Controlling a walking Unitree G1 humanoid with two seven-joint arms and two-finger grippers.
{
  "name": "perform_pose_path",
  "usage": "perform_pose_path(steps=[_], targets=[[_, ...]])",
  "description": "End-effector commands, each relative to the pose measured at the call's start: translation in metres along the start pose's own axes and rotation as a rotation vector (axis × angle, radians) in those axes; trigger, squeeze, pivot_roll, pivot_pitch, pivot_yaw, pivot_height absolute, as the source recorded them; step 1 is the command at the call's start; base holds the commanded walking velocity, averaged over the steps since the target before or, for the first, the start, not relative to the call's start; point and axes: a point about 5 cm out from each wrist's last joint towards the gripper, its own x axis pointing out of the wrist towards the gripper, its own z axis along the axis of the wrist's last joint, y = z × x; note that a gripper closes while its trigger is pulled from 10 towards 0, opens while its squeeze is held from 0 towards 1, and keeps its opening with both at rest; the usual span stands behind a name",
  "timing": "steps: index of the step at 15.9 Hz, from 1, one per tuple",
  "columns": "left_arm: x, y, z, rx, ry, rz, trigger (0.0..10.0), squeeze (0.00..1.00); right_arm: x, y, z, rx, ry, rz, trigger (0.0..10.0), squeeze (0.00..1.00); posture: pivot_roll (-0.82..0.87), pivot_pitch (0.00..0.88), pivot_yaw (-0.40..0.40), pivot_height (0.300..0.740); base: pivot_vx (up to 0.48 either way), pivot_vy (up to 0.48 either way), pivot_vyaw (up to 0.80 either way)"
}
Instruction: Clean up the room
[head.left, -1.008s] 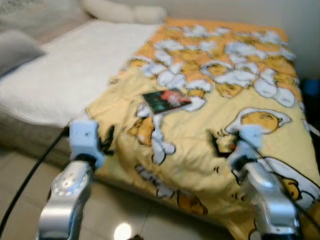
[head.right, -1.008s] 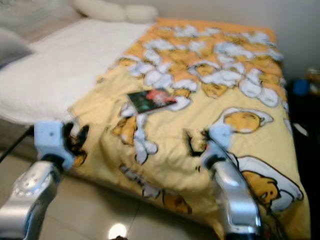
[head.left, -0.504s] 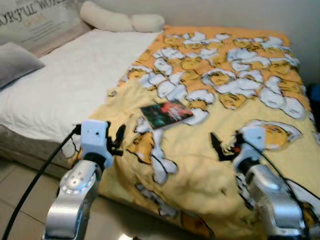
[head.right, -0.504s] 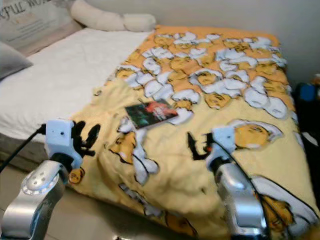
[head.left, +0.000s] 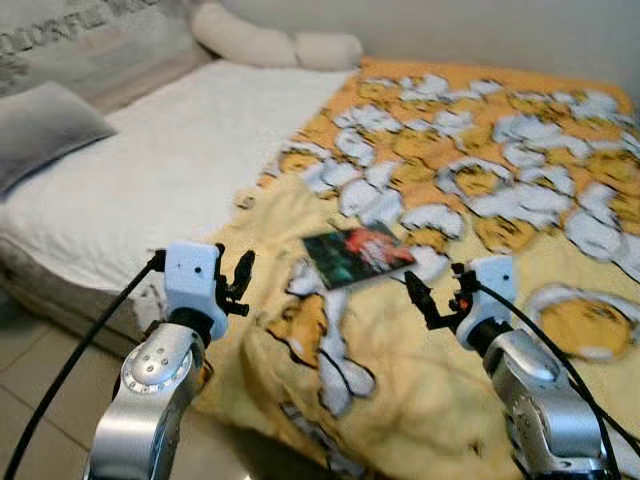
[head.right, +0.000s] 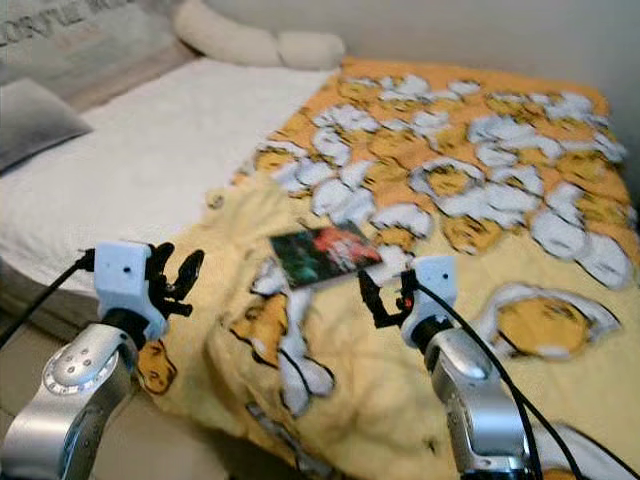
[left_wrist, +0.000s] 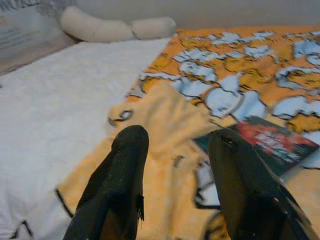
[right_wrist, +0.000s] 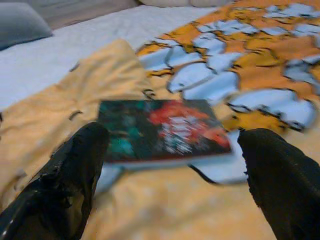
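The right gripper (head.left: 432, 300) hangs just short of the book (head.left: 357, 255), fingers spread wide and holding nothing, and its wrist view explains the pose: the two black fingers (right_wrist: 65, 175) straddle the book (right_wrist: 160, 127) from either side, so the spread looks set to take the cover's full width rather than pinch a corner. The book, a dark-covered thing with red and teal art, lies flat on the yellow blanket (head.left: 470, 180) near the middle of the bed (head.left: 150, 170), a little askew to the bed's edges, resting partly on a raised fold of the cloth (which may tip its near edge up enough for a finger to slip under, though the frames are too soft to be sure). The left gripper (head.left: 238, 285) is also open and empty, held up over the blanket's rumpled near corner, off to the book's left; its wrist view looks past its fingers (left_wrist: 120, 185) toward the same book (left_wrist: 265, 145), so it seems poised as a spare rather than the one doing the work. A grey pillow (head.left: 45, 140) and a long white bolster (head.left: 275, 45) sit at the head of the bed, well apart from the grippers. As a stray item on an otherwise made bed, the book is probably the thing to clear away
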Motion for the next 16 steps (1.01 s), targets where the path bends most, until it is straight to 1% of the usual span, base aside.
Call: perform_pose_path(steps=[1, 3, 5, 6, 7, 8, 9, 10, 12, 13, 14, 15, 16], targets=[[-0.002, 0.005, -0.002, 0.018, 0.013, 0.014, 10.0, 0.24, 0.003, 0.007, 0.002, -0.001, -0.006, 0.035, 10.0, 0.0, 0.02, 0.0, 0.045, 0.74, 0.3, 0.0, 0.0], [-0.004, 0.004, -0.004, 0.02, 0.022, 0.015, 10.0, 0.21, 0.003, 0.004, 0.003, 0.018, -0.001, 0.039, 10.0, 0.0, 0.02, 0.0, 0.04, 0.74, 0.0, 0.0, 0.0], [-0.005, 0.003, -0.005, 0.026, 0.03, 0.011, 10.0, 0.2, 0.005, 0.004, 0.008, 0.072, -0.018, 0.062, 10.0, 0.0, 0.02, 0.0, 0.036, 0.74, 0.0, 0.0, 0.0], [-0.004, 0.002, -0.005, 0.023, 0.036, 0.004, 10.0, 0.19, 0.008, 0.007, 0.012, 0.119, -0.016, 0.099, 10.0, 0.0, 0.01, 0.0, 0.035, 0.74, 0.0, 0.0, 0.0], [-0.003, 0.002, -0.005, 0.024, 0.039, -0.014, 10.0, 0.11, 0.014, 0.013, 0.012, 0.17, 0.033, 0.159, 10.0, 0.0, 0.01, 0.0, 0.033, 0.74, 0.0, 0.0, 0.0], [-0.001, 0.002, -0.004, 0.014, 0.048, -0.052, 10.0, 0.04, 0.027, 0.022, 0.016, 0.204, 0.085, 0.212, 10.0, 0.0, 0.01, 0.0, 0.029, 0.74, 0.0, 0.0, 0.0], [0.001, 0.003, -0.001, 0.021, 0.051, -0.08, 10.0, 0.02, 0.037, 0.026, 0.023, 0.253, 0.102, 0.235, 10.0, 0.0, 0.01, 0.0, 0.021, 0.74, 0.0, 0.0, 0.0], [0.002, 0.004, 0.0, 0.021, 0.058, -0.096, 10.0, 0.0, 0.044, 0.027, 0.027, 0.266, 0.108, 0.237, 10.0, 0.0, 0.01, 0.0, 0.015, 0.74, 0.0, 0.0, 0.0], [0.005, 0.007, 0.003, 0.05, 0.06, -0.115, 10.0, 0.0, 0.051, 0.028, 0.033, 0.227, 0.096, 0.255, 10.0, 0.0, 0.02, 0.0, 0.0, 0.74, 0.0, 0.0, 0.0], [0.005, 0.008, 0.004, 0.058, 0.058, -0.12, 10.0, 0.0, 0.052, 0.028, 0.033, 0.166, 0.081, 0.247, 10.0, 0.0, 0.02, 0.0, -0.008, 0.74, 0.0, 0.0, 0.0], [0.004, 0.009, 0.005, 0.05, 0.052, -0.111, 10.0, 0.0, 0.051, 0.027, 0.033, 0.122, 0.062, 0.206, 10.0, 0.0, 0.02, 0.0, -0.011, 0.74, 0.0, 0.0, 0.0], [0.004, 0.01, 0.006, 0.047, 0.044, -0.1, 10.0, 0.0, 0.049, 0.027, 0.034, 0.096, 0.035, 0.175, 10.0, 0.0, 0.02, 0.0, -0.009, 0.74, 0.0, 0.0, 0.0], [0.002, 0.011, 0.006, 0.047, 0.025, -0.081, 10.0, 0.0, 0.043, 0.025, 0.032, 0.012, -0.019, 0.098, 10.0, 0.0, 0.01, 0.0, 0.002, 0.74, 0.0, 0.0, 0.0]])
